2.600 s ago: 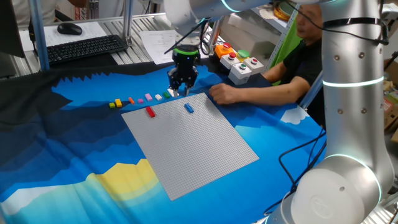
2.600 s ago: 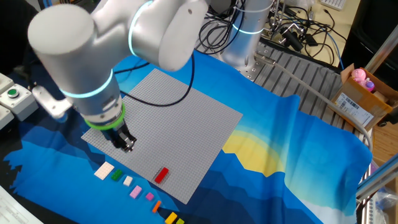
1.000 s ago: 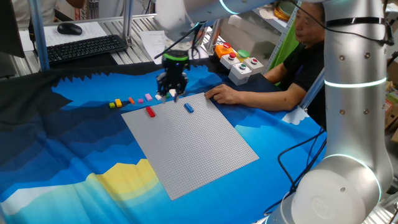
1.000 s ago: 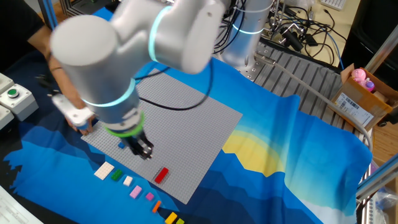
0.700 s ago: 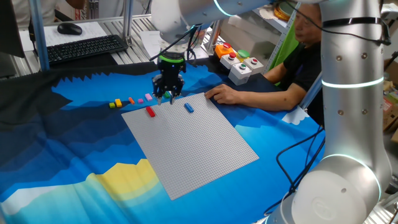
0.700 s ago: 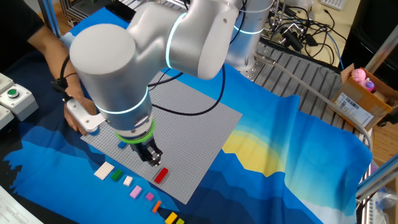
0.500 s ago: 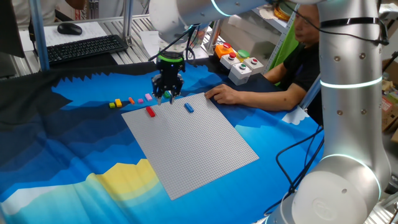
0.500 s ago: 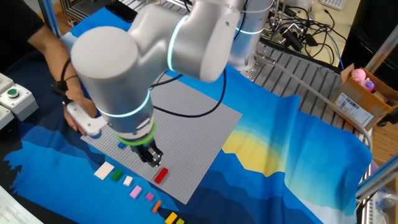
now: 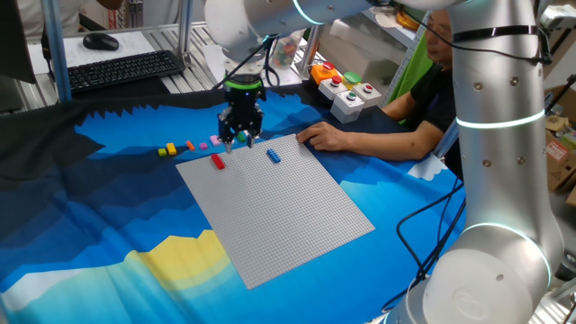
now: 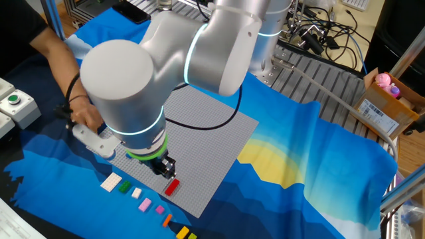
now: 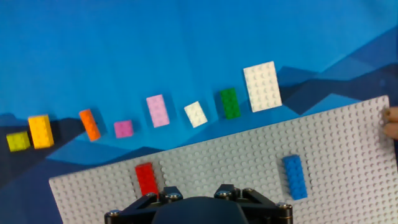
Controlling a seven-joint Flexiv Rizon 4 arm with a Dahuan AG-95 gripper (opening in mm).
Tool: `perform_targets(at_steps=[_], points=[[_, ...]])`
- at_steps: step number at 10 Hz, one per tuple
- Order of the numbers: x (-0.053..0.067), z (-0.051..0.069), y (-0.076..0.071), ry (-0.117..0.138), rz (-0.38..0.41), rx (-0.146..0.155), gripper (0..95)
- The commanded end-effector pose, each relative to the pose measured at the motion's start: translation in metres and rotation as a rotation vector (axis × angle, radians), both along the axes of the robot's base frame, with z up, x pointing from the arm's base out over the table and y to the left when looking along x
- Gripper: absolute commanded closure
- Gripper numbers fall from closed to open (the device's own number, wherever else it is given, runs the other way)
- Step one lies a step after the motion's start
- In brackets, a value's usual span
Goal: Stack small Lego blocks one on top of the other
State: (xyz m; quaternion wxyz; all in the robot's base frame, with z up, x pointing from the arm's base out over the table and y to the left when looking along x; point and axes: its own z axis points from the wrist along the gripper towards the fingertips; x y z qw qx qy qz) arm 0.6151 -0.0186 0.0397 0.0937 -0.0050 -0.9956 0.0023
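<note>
A row of loose bricks lies on the blue cloth just off the baseplate's (image 11: 249, 162) far edge. From the left in the hand view: a yellow-green brick (image 11: 18, 141), a yellow one (image 11: 40, 130), an orange one (image 11: 89, 124), a small pink one (image 11: 123, 129), a longer pink one (image 11: 157, 111), a small white one (image 11: 195, 114), a green one (image 11: 229, 103) and a large white one (image 11: 262, 86). Nothing is stacked yet.

On the baseplate, near that far edge, the red brick (image 11: 146, 178) sits toward the left corner and the blue brick (image 11: 294, 177) well apart to its right. Both lie with their long axes running roughly from the far edge inward.

The gripper (image 9: 236, 139) hangs near the middle of the baseplate's far edge, pointing almost straight down. The red brick lies just beside it, the nearest brick by my judgement; the blue one is farther along the edge. The jaws stand about half open, and no brick shows between them.

A person's hand (image 9: 317, 137) rests at the baseplate's far right corner.
</note>
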Motion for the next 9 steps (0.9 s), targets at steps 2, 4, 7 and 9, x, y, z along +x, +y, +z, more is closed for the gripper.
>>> perform_targets(at_steps=[2, 4, 7, 9], points=[[-0.001, 0.0, 0.005, 0.018, -0.029, 0.043, 57.0], [-0.003, -0.002, 0.017, 0.011, -0.063, 0.034, 57.0], [-0.006, -0.008, 0.028, 0.005, -0.093, 0.033, 57.0], [-0.008, -0.015, 0.037, -0.011, -0.112, 0.032, 57.0]])
